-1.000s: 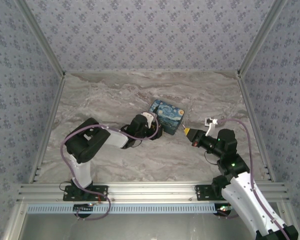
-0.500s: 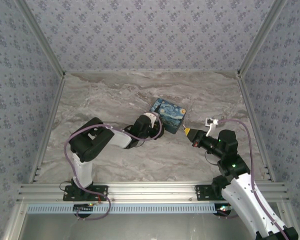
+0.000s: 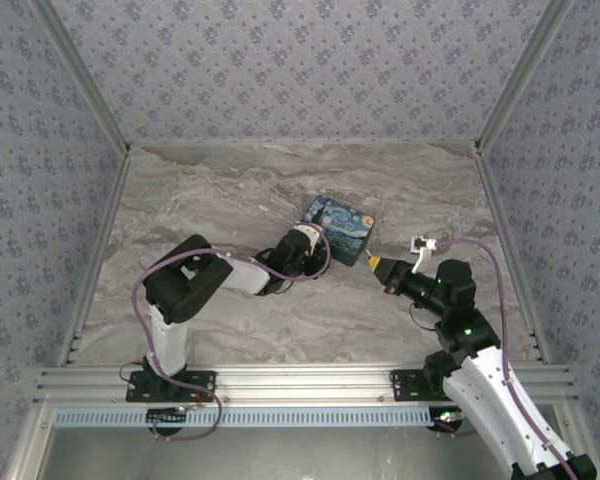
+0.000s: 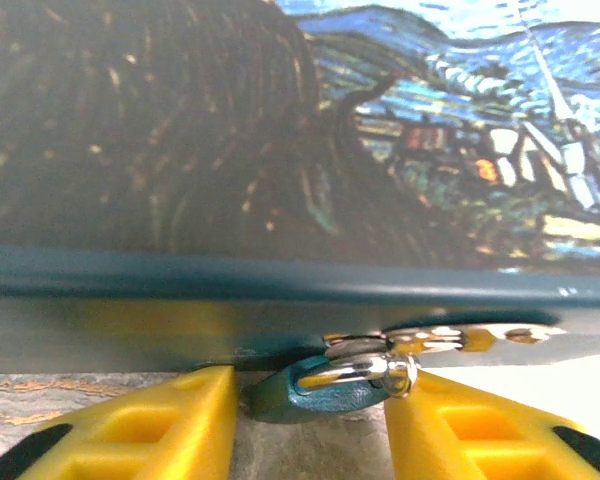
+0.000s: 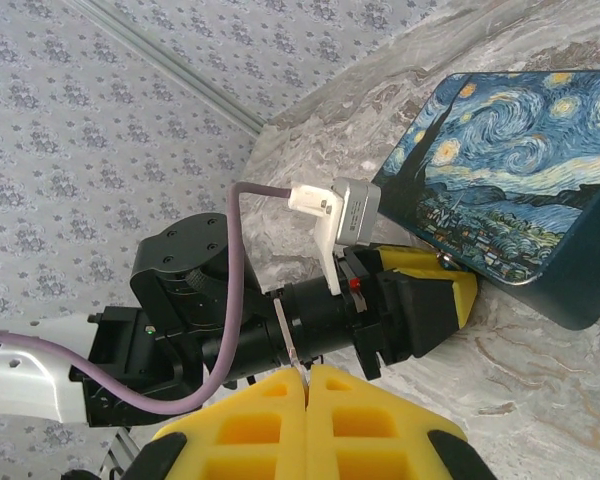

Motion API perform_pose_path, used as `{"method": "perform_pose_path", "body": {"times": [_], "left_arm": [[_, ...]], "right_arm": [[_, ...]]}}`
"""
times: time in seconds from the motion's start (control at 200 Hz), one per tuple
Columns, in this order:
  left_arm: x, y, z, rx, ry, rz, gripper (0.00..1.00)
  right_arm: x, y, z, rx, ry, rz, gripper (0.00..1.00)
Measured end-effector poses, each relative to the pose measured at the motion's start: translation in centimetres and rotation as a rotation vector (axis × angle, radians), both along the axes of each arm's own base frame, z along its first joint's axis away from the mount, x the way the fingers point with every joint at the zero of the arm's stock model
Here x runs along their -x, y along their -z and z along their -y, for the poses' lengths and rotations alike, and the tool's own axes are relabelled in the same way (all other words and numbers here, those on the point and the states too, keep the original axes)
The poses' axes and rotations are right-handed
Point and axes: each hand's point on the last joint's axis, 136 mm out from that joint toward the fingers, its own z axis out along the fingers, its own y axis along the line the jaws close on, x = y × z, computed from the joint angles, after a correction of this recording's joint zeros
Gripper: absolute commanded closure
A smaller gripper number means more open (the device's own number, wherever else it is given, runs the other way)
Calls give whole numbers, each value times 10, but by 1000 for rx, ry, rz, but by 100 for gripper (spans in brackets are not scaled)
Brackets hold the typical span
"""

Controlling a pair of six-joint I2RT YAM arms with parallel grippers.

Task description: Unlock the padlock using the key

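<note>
In the left wrist view the small blue padlock lies on the marble against the box's front, its metal shackle hooked into a shiny latch. My left gripper is open, one yellow finger on each side of the padlock, and sits low at the box's near-left edge. My right gripper is shut on the key, a thin metal sliver sticking out of the closed pads. It hovers right of the box, pointing at the left gripper.
The starry-night printed box stands mid-table and looms right in front of the left gripper. The left arm's purple cable loops over its wrist. Patterned walls enclose the marble table.
The left arm has edged right, toward the box's front, bringing its fingers in around the padlock. The right arm has held still with the key.
</note>
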Motion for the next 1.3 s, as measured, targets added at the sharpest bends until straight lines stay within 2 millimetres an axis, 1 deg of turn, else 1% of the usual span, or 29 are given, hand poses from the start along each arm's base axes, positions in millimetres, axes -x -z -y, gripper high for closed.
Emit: {"method": "perform_pose_path", "body": {"times": [0.125, 0.225, 0.35, 0.465, 0.65, 0.869, 1.064, 1.299], "left_arm": [[-1, 0, 0, -5, 2, 4, 66], [-1, 0, 0, -7, 3, 3, 67], [-1, 0, 1, -8, 1, -2, 70], [0, -1, 1, 2, -6, -14, 71], [9, -4, 4, 18, 7, -57, 73], [23, -17, 9, 65, 1, -128, 74], [28, -27, 7, 129, -52, -195, 75], [35, -34, 7, 218, -141, -305, 78]], "right_arm": [[0, 1, 0, 1, 0, -2, 100], [0, 1, 0, 2, 0, -5, 100], [1, 4, 0, 11, -2, -11, 100], [3, 10, 1, 17, -1, -19, 100], [4, 28, 3, 40, 2, -51, 100], [7, 46, 4, 59, -1, -83, 100], [10, 66, 4, 80, -8, -112, 100], [17, 94, 0, 107, -41, -122, 100]]}}
